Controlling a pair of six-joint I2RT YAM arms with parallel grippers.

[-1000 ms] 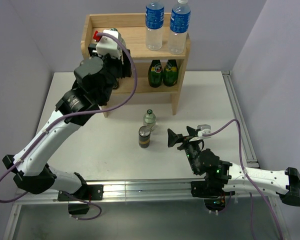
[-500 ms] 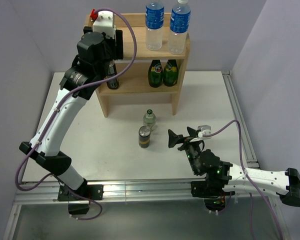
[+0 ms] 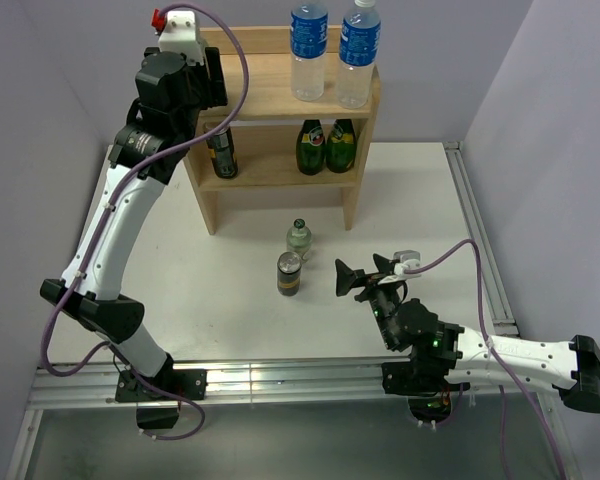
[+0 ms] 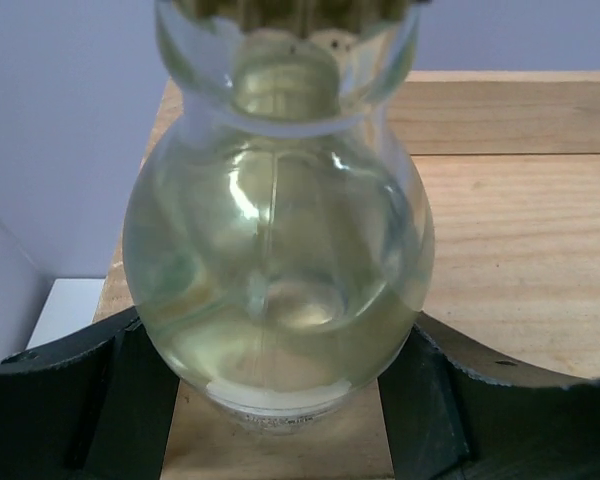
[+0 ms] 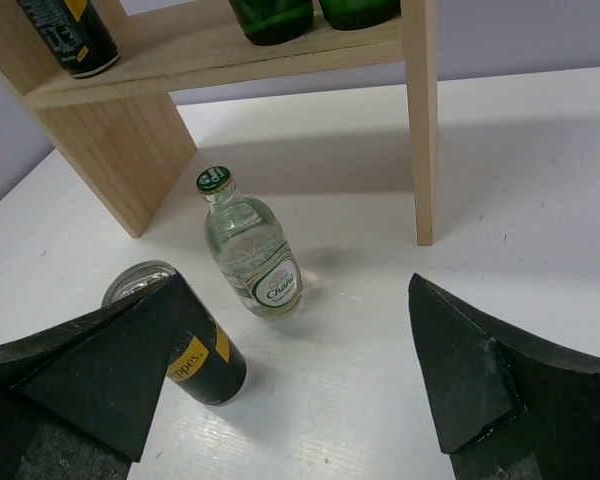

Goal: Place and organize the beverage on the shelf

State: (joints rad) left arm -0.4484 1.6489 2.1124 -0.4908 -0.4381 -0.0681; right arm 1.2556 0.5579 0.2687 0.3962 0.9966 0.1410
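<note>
Glass bottle (image 4: 277, 270) gripped in left claw (image 4: 277, 400) over shelf (image 4: 500, 220) top tier, left end: lower upright, clear of rim (image 4: 510, 110), release gently; right claw (image 3: 363, 272) spread wide, empty, near loose can (image 3: 289, 273).

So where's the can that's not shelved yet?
Top view: the can stands on the table in front of the shelf, just nearer than the green-capped glass bottle, with the right gripper open to its right.
</note>
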